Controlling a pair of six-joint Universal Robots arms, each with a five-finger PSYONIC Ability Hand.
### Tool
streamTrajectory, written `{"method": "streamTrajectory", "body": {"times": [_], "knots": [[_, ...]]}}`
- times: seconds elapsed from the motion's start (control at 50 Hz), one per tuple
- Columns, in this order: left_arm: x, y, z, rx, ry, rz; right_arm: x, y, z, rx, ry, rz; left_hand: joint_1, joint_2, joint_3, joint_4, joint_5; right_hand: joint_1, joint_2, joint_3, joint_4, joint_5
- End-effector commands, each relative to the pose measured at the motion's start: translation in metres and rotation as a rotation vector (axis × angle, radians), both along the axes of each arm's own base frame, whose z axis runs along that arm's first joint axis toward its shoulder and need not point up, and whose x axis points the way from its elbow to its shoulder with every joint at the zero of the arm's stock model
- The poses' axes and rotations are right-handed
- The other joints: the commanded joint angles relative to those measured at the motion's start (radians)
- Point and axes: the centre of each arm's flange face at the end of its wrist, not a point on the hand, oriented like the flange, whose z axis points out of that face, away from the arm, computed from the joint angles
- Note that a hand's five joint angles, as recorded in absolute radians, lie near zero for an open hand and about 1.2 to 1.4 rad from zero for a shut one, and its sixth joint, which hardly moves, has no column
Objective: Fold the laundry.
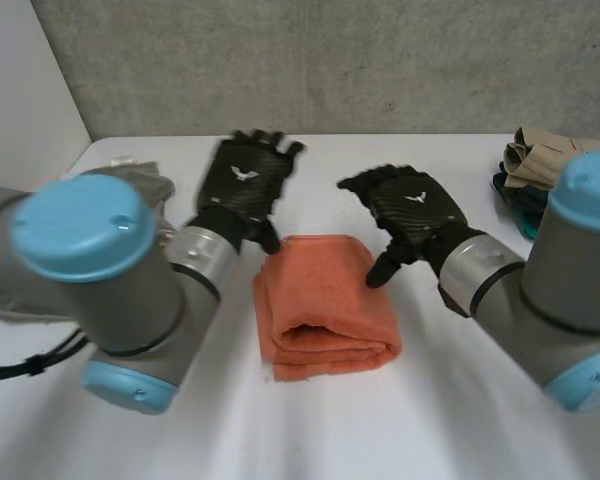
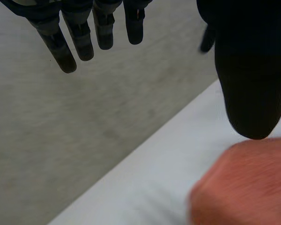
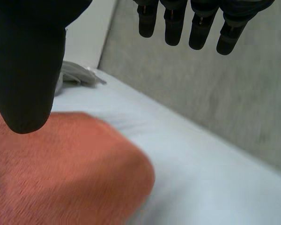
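Observation:
A folded orange towel (image 1: 325,305) lies in the middle of the white table (image 1: 460,400), its rolled fold toward the front. My left hand (image 1: 242,183) hovers at the towel's far left corner, fingers straight, thumb (image 2: 250,79) just above the cloth (image 2: 243,187). My right hand (image 1: 412,212) is at the towel's far right edge, fingers spread, thumb (image 3: 25,70) pointing down at the orange cloth (image 3: 61,178). Neither hand holds anything.
A grey garment (image 1: 145,180) lies at the back left of the table, seen too in the right wrist view (image 3: 77,75). A pile of tan, black and green clothes (image 1: 535,165) sits at the back right. A concrete wall (image 1: 330,60) stands behind the table.

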Motion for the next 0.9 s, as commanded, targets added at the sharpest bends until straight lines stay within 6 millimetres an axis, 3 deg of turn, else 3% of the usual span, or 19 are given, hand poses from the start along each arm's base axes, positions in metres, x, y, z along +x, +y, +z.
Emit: {"method": "streamTrajectory", "body": {"times": [0.02,0.14,0.24,0.34,0.42,0.54,0.6,0.66,0.74,0.82,0.9], "knots": [[-0.021,0.000,-0.052,0.175,-0.078,-0.021,0.003,-0.024,-0.038,0.226,0.087,-0.016,0.024,0.006,-0.002,0.008,-0.013,-0.050,-0.033,-0.032,-0.035,-0.048],[-0.003,0.001,-0.086,0.289,-0.232,0.144,0.015,-0.027,-0.069,0.329,0.126,0.044,0.036,0.018,0.009,0.020,-0.001,-0.050,-0.033,-0.032,-0.035,-0.048],[0.009,0.009,-0.096,0.336,-0.323,0.208,0.015,-0.028,-0.082,0.323,0.176,0.055,0.036,0.018,0.009,0.020,-0.001,-0.050,-0.033,-0.032,-0.035,-0.048],[0.007,0.021,-0.098,0.343,-0.358,0.182,0.015,-0.026,-0.081,0.247,0.269,0.065,0.036,0.018,0.009,0.020,-0.001,-0.050,-0.033,-0.032,-0.035,-0.048],[0.004,0.020,-0.086,0.314,-0.338,0.173,0.011,-0.025,-0.073,0.146,0.364,0.047,0.036,0.018,0.009,0.020,-0.001,-0.050,-0.033,-0.032,-0.035,-0.048],[-0.002,0.012,-0.028,0.186,-0.242,0.098,0.014,-0.001,-0.030,-0.067,0.345,0.033,0.024,0.006,-0.002,0.008,-0.013,-0.050,-0.033,-0.032,-0.035,-0.048],[-0.001,0.002,-0.003,0.137,-0.189,0.048,0.015,0.016,-0.022,-0.136,0.312,0.041,0.024,0.006,-0.002,0.008,-0.013,-0.050,-0.033,-0.032,-0.035,-0.048],[-0.005,0.000,0.017,0.097,-0.142,-0.054,0.013,0.028,-0.032,-0.139,0.317,0.053,0.027,0.009,0.001,0.011,-0.010,-0.050,-0.033,-0.032,-0.035,-0.048],[-0.015,0.008,0.033,0.069,-0.104,-0.247,0.010,0.054,-0.061,-0.094,0.343,0.089,0.033,0.015,0.006,0.017,-0.004,-0.050,-0.033,-0.032,-0.035,-0.048],[-0.020,0.016,0.037,0.080,-0.094,-0.421,0.013,0.070,-0.075,-0.121,0.328,0.120,0.033,0.015,0.006,0.017,-0.004,-0.050,-0.033,-0.032,-0.035,-0.048],[-0.019,0.018,0.038,0.104,-0.098,-0.467,0.015,0.073,-0.085,-0.157,0.309,0.121,0.030,0.012,0.003,0.014,-0.007,-0.050,-0.033,-0.032,-0.035,-0.048]]}}
